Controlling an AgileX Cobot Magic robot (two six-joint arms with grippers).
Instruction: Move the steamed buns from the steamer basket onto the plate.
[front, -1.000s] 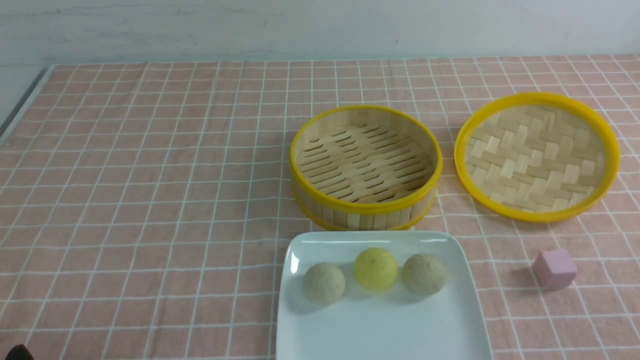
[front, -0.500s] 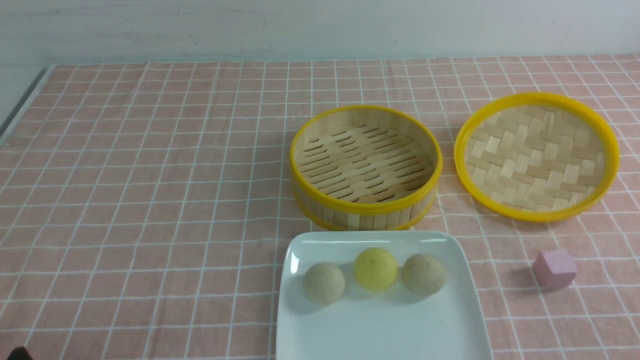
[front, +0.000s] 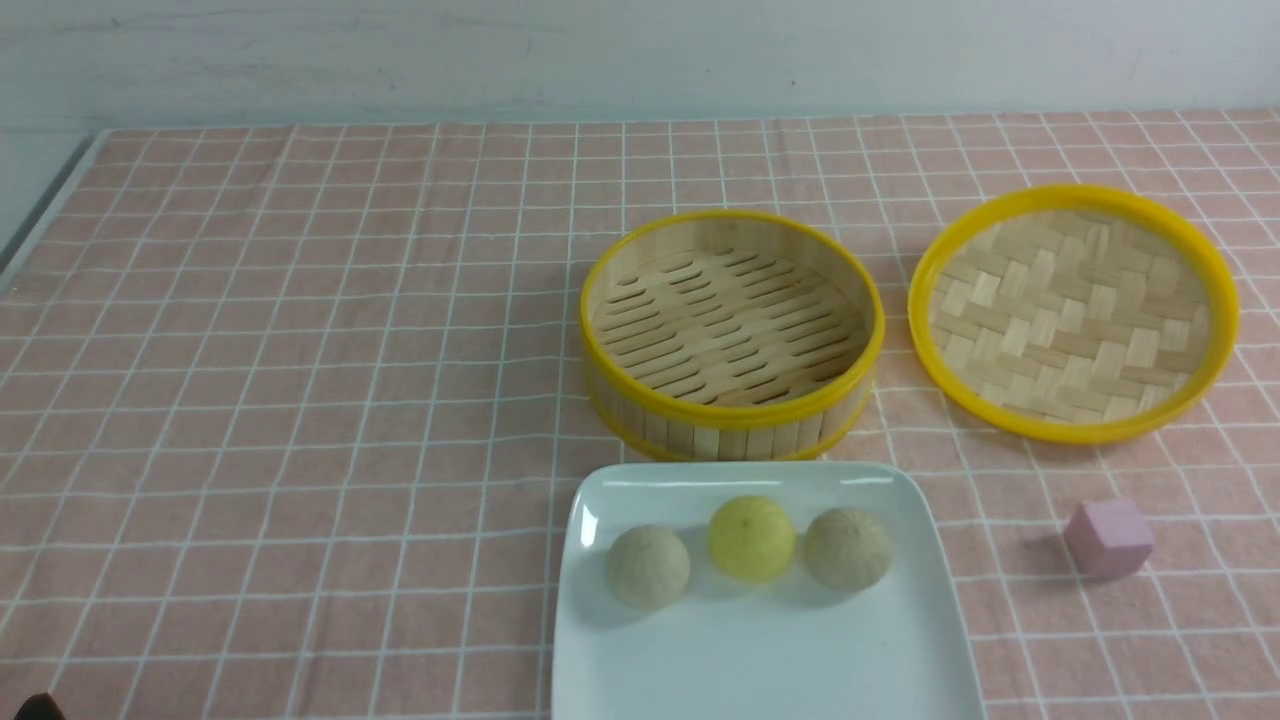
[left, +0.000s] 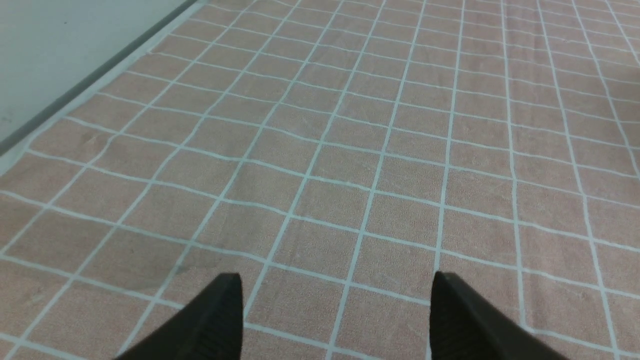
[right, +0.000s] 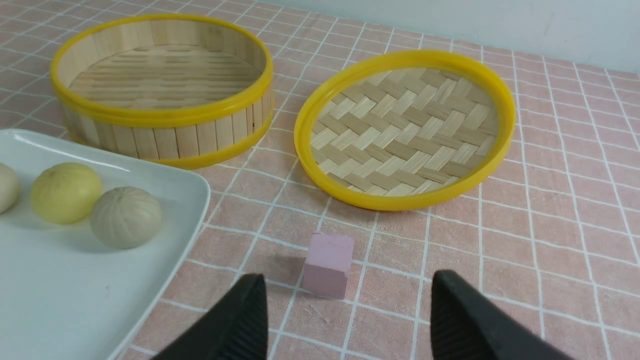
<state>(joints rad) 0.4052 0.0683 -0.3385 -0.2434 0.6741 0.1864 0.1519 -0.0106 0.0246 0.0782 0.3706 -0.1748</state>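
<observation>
Evidently nothing has shifted in the last second. The three steamed buns (front: 750, 540) lie on the plate (front: 760, 660), ahead and to the left of the right tool (right: 348, 275), and the steamer basket (front: 730, 415) beyond is empty, so the task looks done. The left tool (left: 336, 275) and the right one both gape wide, holding nothing. Round buns have no long axis; their row runs roughly crosswise to the right tool.

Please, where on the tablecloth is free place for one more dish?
Bare: the wide tablecloth left of the steamer basket and plate. A narrow strip lies between the plate and the pink cube. Crowded: basket, plate and lid sit close together.
</observation>
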